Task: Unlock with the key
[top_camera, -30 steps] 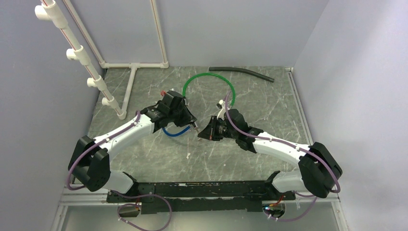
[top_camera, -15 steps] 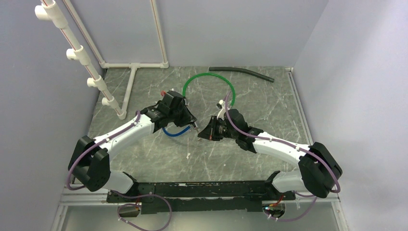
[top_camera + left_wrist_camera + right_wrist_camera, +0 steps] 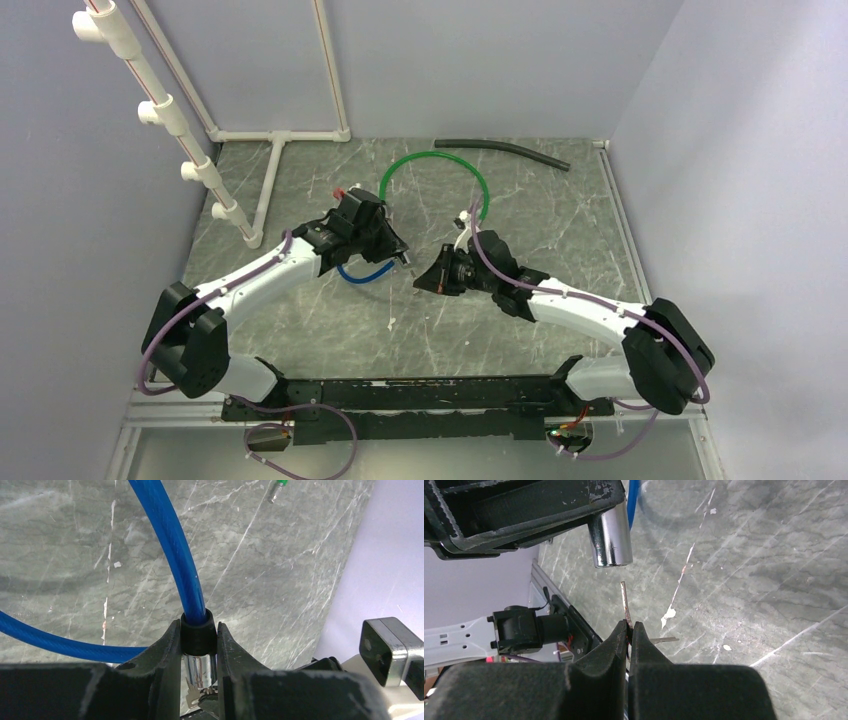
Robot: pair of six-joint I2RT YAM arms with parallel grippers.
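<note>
1. Found key (image 3: 625,605) pinched at its lower end between the fingertips of right gripper (image 3: 629,627), which was clenched tight on it. Thin blade stuck out past the tips, tilted slightly, aimed toward the lock.
2. Noted a clear gap between blade tip and the open end of lock (image 3: 611,537): near, not touching, not inserted.
3. Saw lock as a short chrome barrel with a black collar, held up off the table (image 3: 560,230). Left gripper (image 3: 198,630) was clamped on it at the collar, one finger on each side.
4. Traced blue cable (image 3: 172,545) out of the collar, away from the left gripper, then round in a loop that passed back under it.
5. Spotted a second thin metal sliver (image 3: 664,640) poking sideways from beside the right fingertips. Could not tell what it was.
6. From above, logged both grippers nose to nose near the middle of the table, close but apart, left one slightly farther back.
7. Recorded green cable (image 3: 436,155) lying in an arc behind them, with black hose (image 3: 505,149) along the rear edge.
8. Marked white pipe frame (image 3: 270,180) at rear left.
</note>
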